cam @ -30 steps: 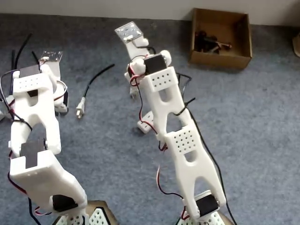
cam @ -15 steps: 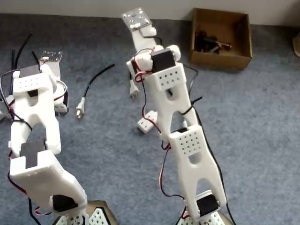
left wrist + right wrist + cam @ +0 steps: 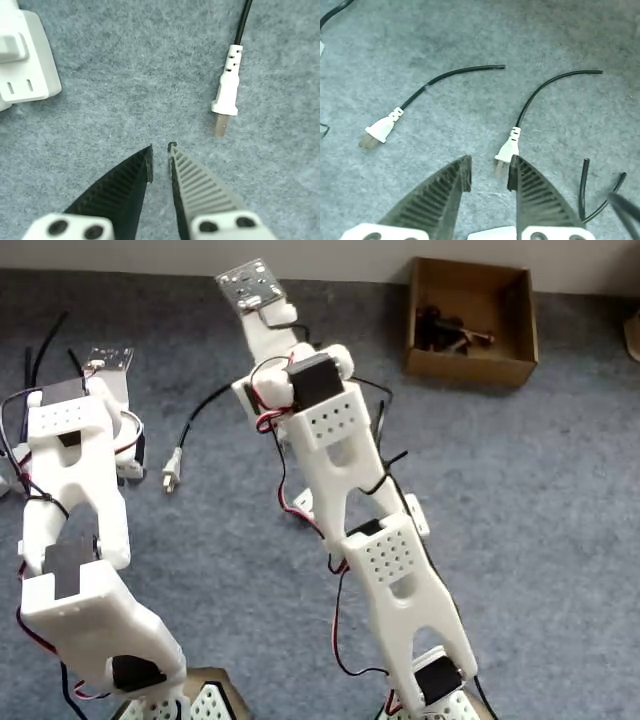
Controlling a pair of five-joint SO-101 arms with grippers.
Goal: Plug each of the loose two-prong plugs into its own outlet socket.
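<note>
Overhead, first plug [image 3: 171, 470]: lies on the grey carpet [image 3: 560, 490] between the two arms, just beside the left arm [image 3: 70, 470]. Its black cord runs off toward the right arm [image 3: 340, 460].
Left wrist, left gripper [image 3: 160, 149]: fingers only a narrow slit apart, holding nothing, low over the carpet.
Left wrist, first plug: ahead of the tips and off to the pale finger's side, apart from both. Its long axis runs roughly along the gripper's reach, prongs pointing back toward it.
Left wrist, outlet block [image 3: 27, 75]: off to the dark finger's side, slots showing.
Right wrist, right gripper [image 3: 487, 172]: fingers close together, empty.
Right wrist, second plug [image 3: 509, 149]: prong end roughly lines up with the gap in view, but lies well below the raised fingertips. Body and cord lead straight away.
Judgement: the right arm looks nearer a grasp, and a small sideways shift on the way down would likely centre the second plug.
</note>
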